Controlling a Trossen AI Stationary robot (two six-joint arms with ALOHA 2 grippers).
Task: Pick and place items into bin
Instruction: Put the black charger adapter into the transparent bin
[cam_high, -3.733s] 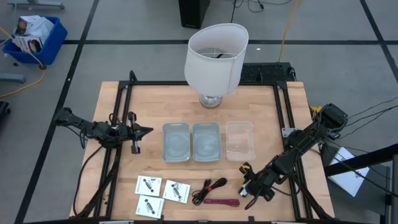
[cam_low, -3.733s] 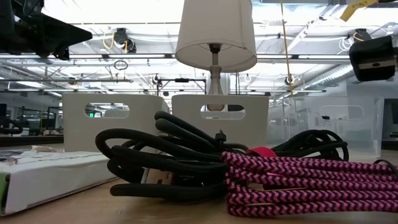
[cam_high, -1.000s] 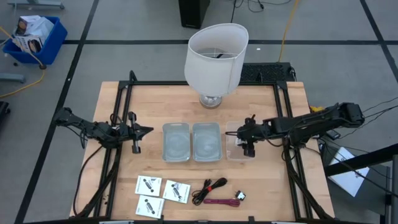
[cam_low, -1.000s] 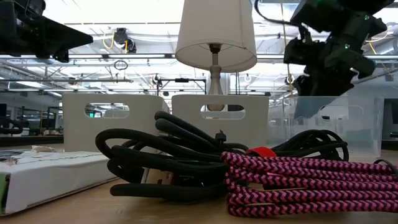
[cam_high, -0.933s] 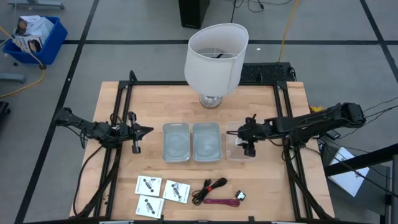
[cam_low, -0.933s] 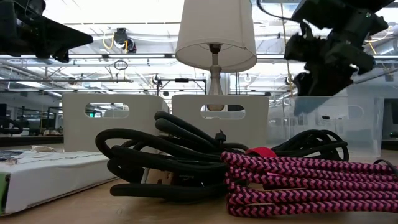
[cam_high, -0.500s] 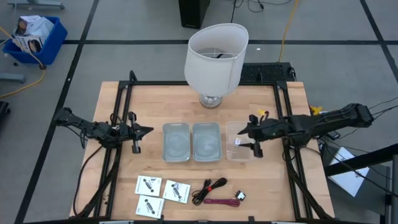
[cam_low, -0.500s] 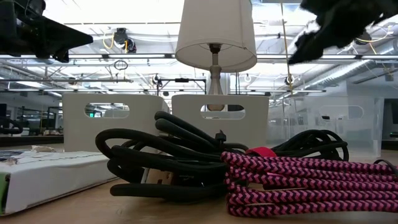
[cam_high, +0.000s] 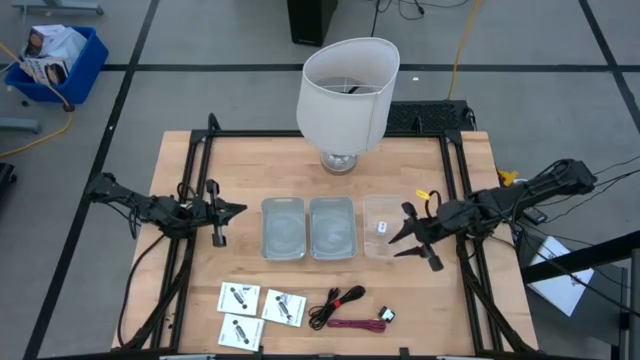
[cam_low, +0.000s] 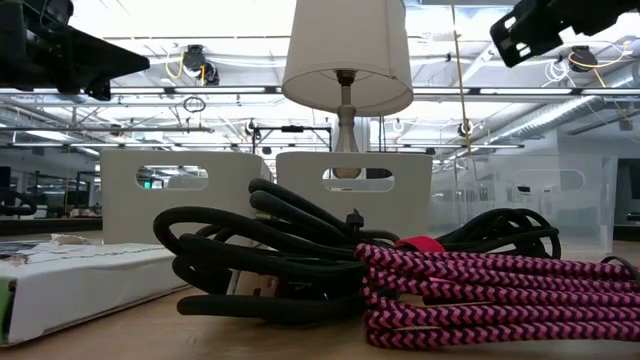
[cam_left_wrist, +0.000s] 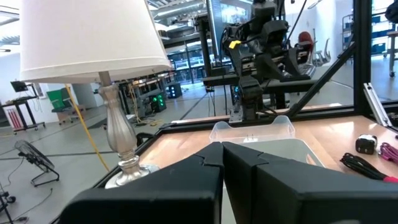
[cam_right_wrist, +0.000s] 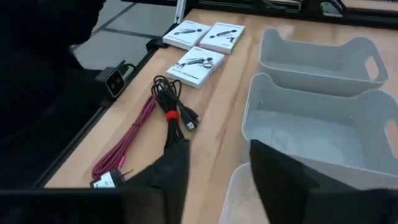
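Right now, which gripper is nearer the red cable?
Right. The right gripper hangs open by the clear bin, just up-table of the red cable; the left gripper waits across the table.

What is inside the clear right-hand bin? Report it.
One small white item lies in the clear bin. The right gripper, open, covers its right rim.
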